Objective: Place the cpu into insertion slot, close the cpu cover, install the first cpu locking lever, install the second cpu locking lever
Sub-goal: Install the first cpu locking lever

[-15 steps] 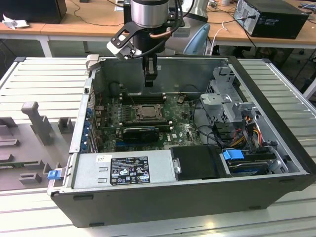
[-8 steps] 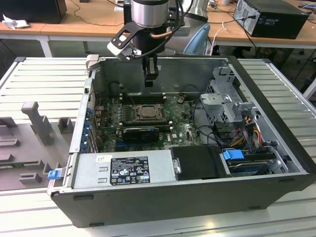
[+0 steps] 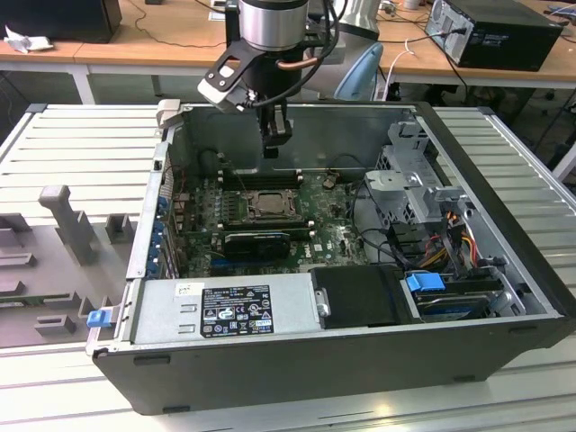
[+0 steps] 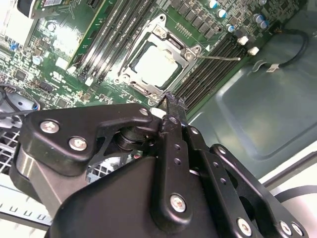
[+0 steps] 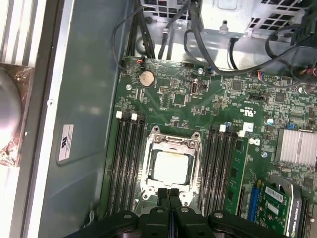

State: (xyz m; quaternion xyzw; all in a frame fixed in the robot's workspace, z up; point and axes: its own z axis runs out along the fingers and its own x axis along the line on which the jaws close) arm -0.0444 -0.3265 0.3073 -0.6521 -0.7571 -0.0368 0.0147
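The cpu [image 5: 171, 166] lies flat in the insertion slot [image 3: 252, 203] of the green motherboard, its pale metal face [image 4: 157, 63] showing. The cpu cover [image 5: 171, 143] lies down over it as a silvery frame around the chip [image 4: 185, 59]. A thin metal locking lever [image 4: 218, 58] sticks out sideways from one socket corner, over the memory slots. My gripper [image 3: 276, 142] hangs above the board near the case's back wall, a little way off the socket. Its black fingers are shut together with nothing between them [image 5: 169, 194] [image 4: 171, 99].
Black memory slots [image 5: 126, 158] flank the socket on both sides. A graphics card [image 3: 256, 241], power supply [image 3: 225, 306], drive cage [image 3: 414, 180] and loose cables [image 3: 450, 234] crowd the open case. The case walls [image 3: 297, 126] rise around the board.
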